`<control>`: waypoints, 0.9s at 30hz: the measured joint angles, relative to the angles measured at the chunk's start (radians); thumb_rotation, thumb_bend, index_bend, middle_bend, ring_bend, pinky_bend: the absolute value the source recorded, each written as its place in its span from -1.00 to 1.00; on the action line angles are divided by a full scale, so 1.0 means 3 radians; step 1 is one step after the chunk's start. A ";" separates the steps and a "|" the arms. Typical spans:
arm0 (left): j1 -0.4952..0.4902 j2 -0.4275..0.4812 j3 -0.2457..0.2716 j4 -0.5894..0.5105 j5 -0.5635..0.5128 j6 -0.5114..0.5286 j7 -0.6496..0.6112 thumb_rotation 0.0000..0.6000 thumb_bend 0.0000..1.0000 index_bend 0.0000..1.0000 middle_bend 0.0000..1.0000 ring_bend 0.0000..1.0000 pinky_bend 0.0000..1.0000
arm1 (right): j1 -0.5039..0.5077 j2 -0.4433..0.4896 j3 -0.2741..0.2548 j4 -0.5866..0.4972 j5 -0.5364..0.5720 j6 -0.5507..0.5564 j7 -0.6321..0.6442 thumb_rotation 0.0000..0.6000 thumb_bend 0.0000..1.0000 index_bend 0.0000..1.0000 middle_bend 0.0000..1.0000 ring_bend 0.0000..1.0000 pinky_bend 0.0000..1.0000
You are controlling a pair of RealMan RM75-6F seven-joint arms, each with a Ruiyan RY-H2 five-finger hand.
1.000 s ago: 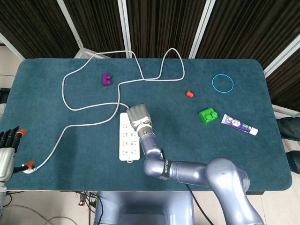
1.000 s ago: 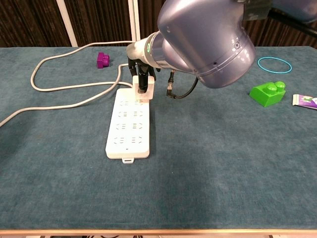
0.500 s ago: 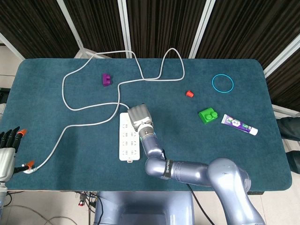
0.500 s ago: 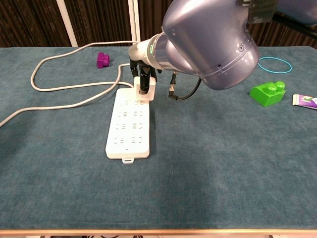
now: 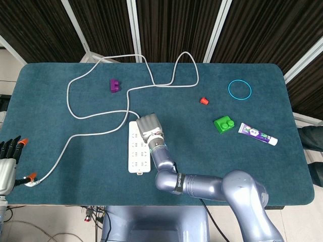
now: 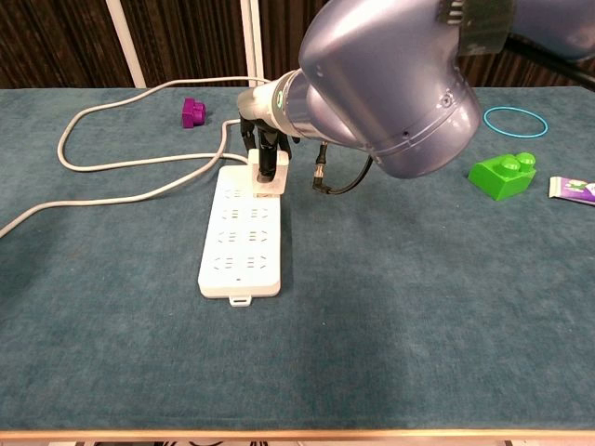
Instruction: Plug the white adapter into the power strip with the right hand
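Dark fingers [image 6: 261, 139] of right hand [image 6: 264, 130] grasp white adapter [image 6: 267, 175], a small blocky piece at far end of flat white power strip [image 6: 240, 240], frame centre-left. Left hand [image 5: 9, 154] at lower-left edge, fingers apart, holding nothing.

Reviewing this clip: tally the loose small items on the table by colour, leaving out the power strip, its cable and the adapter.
Purple: 1, purple block
Red: 1, small red piece
Blue: 1, blue ring
Green: 1, green brick
White with purple print: 1, tube
Total: 5
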 measured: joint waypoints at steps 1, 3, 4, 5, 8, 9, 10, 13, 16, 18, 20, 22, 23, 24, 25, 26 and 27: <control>0.0001 0.0001 -0.0001 0.0001 -0.0003 0.0001 -0.0001 1.00 -0.80 -0.76 -1.00 -1.00 -1.00 | 0.0001 -0.0004 0.0002 0.0006 -0.0001 0.0004 -0.0002 1.00 0.10 0.40 0.15 -0.05 -0.42; 0.0000 0.0002 -0.0003 0.0002 -0.0008 -0.0001 -0.0002 1.00 -0.80 -0.76 -1.00 -1.00 -1.00 | 0.0003 -0.0011 0.0009 0.0020 -0.0002 0.0008 -0.0004 1.00 0.10 0.40 0.15 -0.05 -0.42; 0.0000 0.0003 -0.0004 0.0002 -0.0011 -0.0002 -0.0003 1.00 -0.80 -0.76 -1.00 -1.00 -1.00 | 0.0004 -0.0014 0.0012 0.0026 -0.0003 0.0009 -0.0006 1.00 0.10 0.40 0.15 -0.05 -0.42; -0.0001 0.0003 -0.0005 0.0002 -0.0014 -0.0002 -0.0003 1.00 -0.80 -0.76 -1.00 -1.00 -1.00 | 0.0005 -0.0016 0.0013 0.0032 -0.0004 0.0010 -0.0008 1.00 0.10 0.40 0.15 -0.05 -0.42; -0.0002 0.0001 -0.0007 0.0003 -0.0018 -0.0003 -0.0001 1.00 -0.80 -0.76 -1.00 -1.00 -1.00 | 0.0004 -0.0023 0.0024 0.0053 -0.0005 0.0008 -0.0010 1.00 0.10 0.40 0.15 -0.05 -0.42; -0.0002 0.0001 -0.0006 0.0003 -0.0018 -0.0003 0.0000 1.00 -0.80 -0.76 -1.00 -1.00 -1.00 | 0.0003 -0.0027 0.0027 0.0060 -0.0004 0.0005 -0.0011 1.00 0.10 0.40 0.15 -0.05 -0.42; -0.0002 0.0001 -0.0006 0.0002 -0.0017 -0.0002 0.0002 1.00 -0.80 -0.76 -1.00 -1.00 -1.00 | 0.0003 -0.0029 0.0027 0.0064 -0.0002 0.0003 -0.0014 1.00 0.10 0.40 0.15 -0.05 -0.42; -0.0002 -0.0001 -0.0005 0.0002 -0.0018 -0.0001 0.0007 1.00 -0.80 -0.76 -1.00 -1.00 -1.00 | 0.0000 -0.0041 0.0028 0.0079 0.0001 -0.0010 -0.0021 1.00 0.10 0.41 0.15 -0.05 -0.42; -0.0002 -0.0002 -0.0004 0.0002 -0.0017 0.0001 0.0010 1.00 -0.80 -0.76 -1.00 -1.00 -1.00 | -0.0003 -0.0056 0.0024 0.0099 0.0007 -0.0025 -0.0029 1.00 0.10 0.41 0.15 -0.05 -0.42; -0.0002 -0.0004 -0.0005 0.0002 -0.0018 0.0002 0.0011 1.00 -0.80 -0.76 -1.00 -1.00 -1.00 | -0.0003 -0.0067 0.0027 0.0116 0.0007 -0.0037 -0.0030 1.00 0.10 0.41 0.15 -0.05 -0.42; -0.0002 -0.0004 -0.0006 0.0002 -0.0021 0.0004 0.0013 1.00 -0.80 -0.76 -1.00 -1.00 -1.00 | -0.0005 -0.0077 0.0029 0.0128 0.0006 -0.0046 -0.0030 1.00 0.10 0.41 0.15 -0.05 -0.42; -0.0002 -0.0004 -0.0007 0.0002 -0.0024 0.0004 0.0012 1.00 -0.80 -0.76 -1.00 -1.00 -1.00 | -0.0006 -0.0085 0.0031 0.0139 0.0003 -0.0051 -0.0030 1.00 0.10 0.41 0.15 -0.05 -0.42; -0.0002 -0.0004 -0.0009 0.0003 -0.0025 0.0005 0.0011 1.00 -0.80 -0.76 -1.00 -1.00 -1.00 | -0.0006 -0.0089 0.0032 0.0144 0.0001 -0.0051 -0.0031 1.00 0.10 0.41 0.15 -0.05 -0.42; -0.0002 -0.0004 -0.0009 0.0004 -0.0025 0.0005 0.0011 1.00 -0.80 -0.76 -1.00 -1.00 -1.00 | -0.0006 -0.0094 0.0032 0.0149 -0.0001 -0.0052 -0.0034 1.00 0.10 0.41 0.15 -0.05 -0.42; -0.0003 -0.0004 -0.0008 0.0004 -0.0027 0.0003 0.0010 1.00 -0.80 -0.76 -1.00 -1.00 -1.00 | -0.0006 -0.0098 0.0030 0.0154 -0.0002 -0.0053 -0.0036 1.00 0.10 0.41 0.15 -0.05 -0.42; -0.0003 -0.0003 -0.0008 0.0003 -0.0027 0.0002 0.0010 1.00 -0.80 -0.76 -1.00 -1.00 -1.00 | -0.0006 -0.0103 0.0029 0.0159 -0.0003 -0.0054 -0.0038 1.00 0.10 0.41 0.15 -0.05 -0.42; -0.0004 -0.0003 -0.0007 0.0002 -0.0026 0.0001 0.0010 1.00 -0.80 -0.76 -1.00 -1.00 -1.00 | -0.0006 -0.0110 0.0029 0.0166 -0.0005 -0.0058 -0.0039 1.00 0.10 0.41 0.15 -0.05 -0.42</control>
